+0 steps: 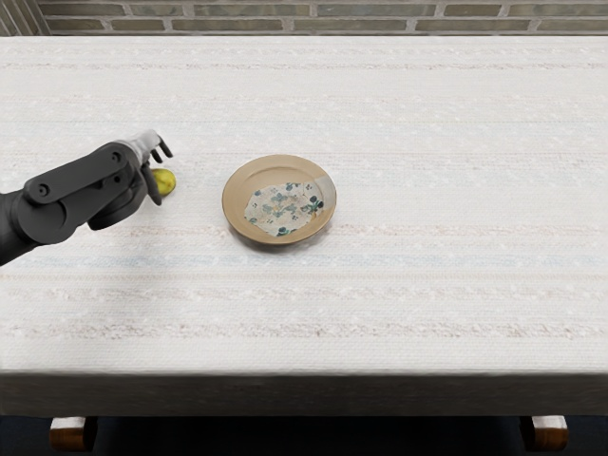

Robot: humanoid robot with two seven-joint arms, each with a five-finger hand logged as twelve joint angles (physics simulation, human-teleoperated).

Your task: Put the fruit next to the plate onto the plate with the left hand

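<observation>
A small yellow-green fruit [168, 182] lies on the table to the left of the plate, partly hidden behind my left hand. The round tan plate [243, 180], with a blue floral pattern in its middle, holds nothing and sits a short gap to the fruit's right. My left hand [158, 167] comes in from the picture's left edge on a dark arm and is right at the fruit. Its light fingers [157, 146] stick out above the fruit and the dark thumb reaches down at the fruit's left. The fingers are not closed round it.
The table [427, 266] has a pale striped cloth and runs out of view to the left and right. A brick wall [313, 14] stands behind its far edge. The near edge runs along the bottom of the view.
</observation>
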